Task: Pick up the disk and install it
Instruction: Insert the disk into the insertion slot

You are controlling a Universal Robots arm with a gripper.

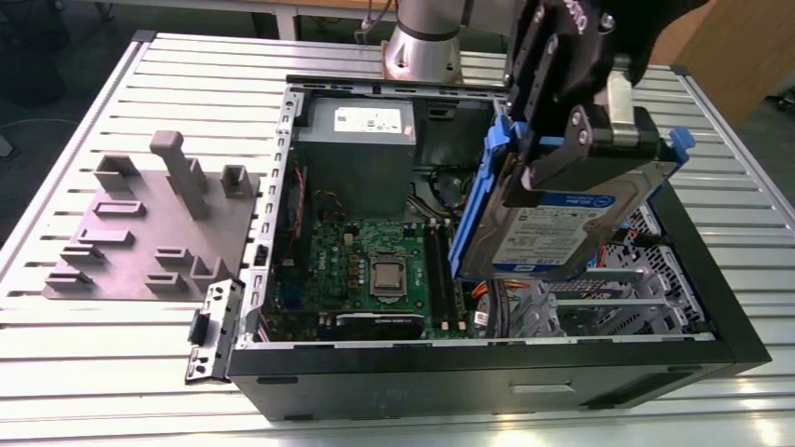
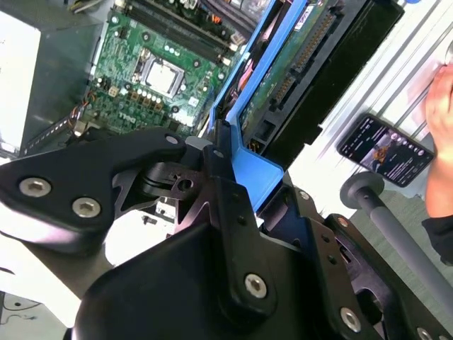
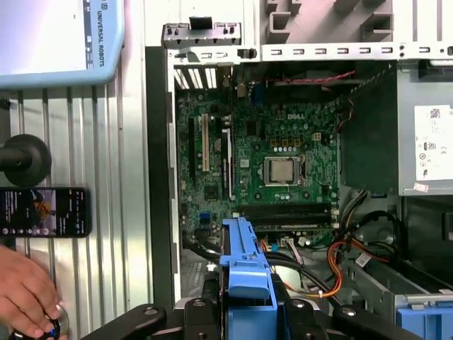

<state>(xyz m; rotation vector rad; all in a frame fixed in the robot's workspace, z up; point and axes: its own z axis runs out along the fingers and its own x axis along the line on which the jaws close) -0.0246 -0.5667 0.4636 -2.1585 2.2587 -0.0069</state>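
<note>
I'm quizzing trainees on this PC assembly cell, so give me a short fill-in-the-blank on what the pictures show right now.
1. The gripper is shut on the ____.
2. The disk hangs above the open computer case, framed by a plastic bracket coloured ____.
3. In the first wrist view, a phone lies on the slatted table beside a person's ____.

Missing words: disk; blue; hand

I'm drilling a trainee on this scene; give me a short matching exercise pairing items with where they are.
Items:
1. silver metal disk in a blue plastic bracket
2. grey boxy power supply
3. grey plastic fixture plate with upright blocks
4. black phone

Places:
A. on the slatted table beside a hand
B. inside the open case
C. held in the gripper above the case
D. on the table outside the case

Pairs: 1-C, 2-B, 3-D, 4-A
</note>
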